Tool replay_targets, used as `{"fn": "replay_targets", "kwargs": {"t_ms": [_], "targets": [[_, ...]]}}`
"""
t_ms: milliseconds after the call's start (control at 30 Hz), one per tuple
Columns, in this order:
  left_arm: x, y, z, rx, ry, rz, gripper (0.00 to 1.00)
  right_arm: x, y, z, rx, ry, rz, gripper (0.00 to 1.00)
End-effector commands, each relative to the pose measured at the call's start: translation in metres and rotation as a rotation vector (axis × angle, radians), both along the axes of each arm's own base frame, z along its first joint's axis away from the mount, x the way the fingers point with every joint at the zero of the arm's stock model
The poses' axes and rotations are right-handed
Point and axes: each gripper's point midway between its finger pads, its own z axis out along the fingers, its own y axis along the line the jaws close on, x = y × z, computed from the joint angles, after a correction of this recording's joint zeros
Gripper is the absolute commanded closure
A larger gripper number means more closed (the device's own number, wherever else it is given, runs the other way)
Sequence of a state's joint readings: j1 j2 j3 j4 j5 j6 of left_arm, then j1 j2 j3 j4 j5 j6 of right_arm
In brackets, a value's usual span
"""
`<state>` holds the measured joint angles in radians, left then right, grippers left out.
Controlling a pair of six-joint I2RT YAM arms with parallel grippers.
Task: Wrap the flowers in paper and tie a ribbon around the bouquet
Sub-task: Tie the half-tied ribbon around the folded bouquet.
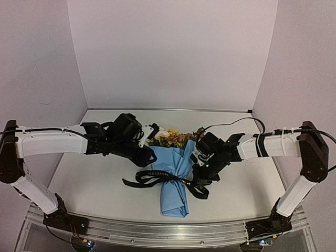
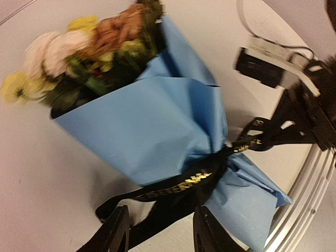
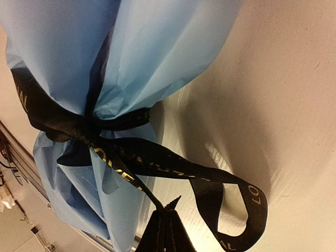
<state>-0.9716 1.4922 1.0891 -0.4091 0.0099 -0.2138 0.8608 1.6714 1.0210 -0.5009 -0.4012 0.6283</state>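
The paper's (image 1: 176,184) tail pointed at the table's (image 1: 89,173) near edge, close to it; the ribbon (image 1: 157,174) cinched its waist; the right gripper (image 3: 164,210) was shut on one ribbon end, probably to hold the knot taut; the left gripper (image 2: 161,215) stood half open near the other end; the flowers (image 1: 170,136) faced the roomier far side.

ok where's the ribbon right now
In the top view the ribbon circles the paper's narrow waist near the table centre, loops trailing to both sides; the right pincer pinches one strand.
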Motion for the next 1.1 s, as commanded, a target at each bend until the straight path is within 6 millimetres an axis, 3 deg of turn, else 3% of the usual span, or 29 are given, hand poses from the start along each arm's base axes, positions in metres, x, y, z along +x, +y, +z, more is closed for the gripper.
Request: {"fn": "replay_targets", "kwargs": {"t_ms": [0,100,200,500,633,833,1067], "targets": [[-0.013,-0.050,0.012,0.018,-0.235,-0.263,0.60,0.005,0.005,0.009,0.023,-0.043,-0.002,1.00],[-0.036,-0.077,0.009,-0.022,-0.311,-0.478,0.67,0.008,0.010,0.003,0.052,-0.048,-0.024,1.00],[-0.053,-0.090,-0.001,-0.036,-0.405,-0.639,0.69,0.012,0.011,0.000,0.061,-0.056,-0.045,1.00],[-0.062,-0.109,-0.037,0.011,-0.437,-0.835,0.79,0.017,0.011,-0.006,0.064,-0.070,-0.086,1.00],[-0.057,-0.113,-0.053,0.049,-0.437,-0.860,0.83,0.019,0.011,-0.007,0.066,-0.077,-0.092,1.00],[-0.050,-0.120,-0.047,0.034,-0.477,-0.847,0.82,0.017,0.009,-0.010,0.065,-0.075,-0.096,1.00],[-0.041,-0.121,-0.056,0.065,-0.486,-0.859,0.83,0.016,0.007,-0.009,0.072,-0.090,-0.082,1.00]]}}
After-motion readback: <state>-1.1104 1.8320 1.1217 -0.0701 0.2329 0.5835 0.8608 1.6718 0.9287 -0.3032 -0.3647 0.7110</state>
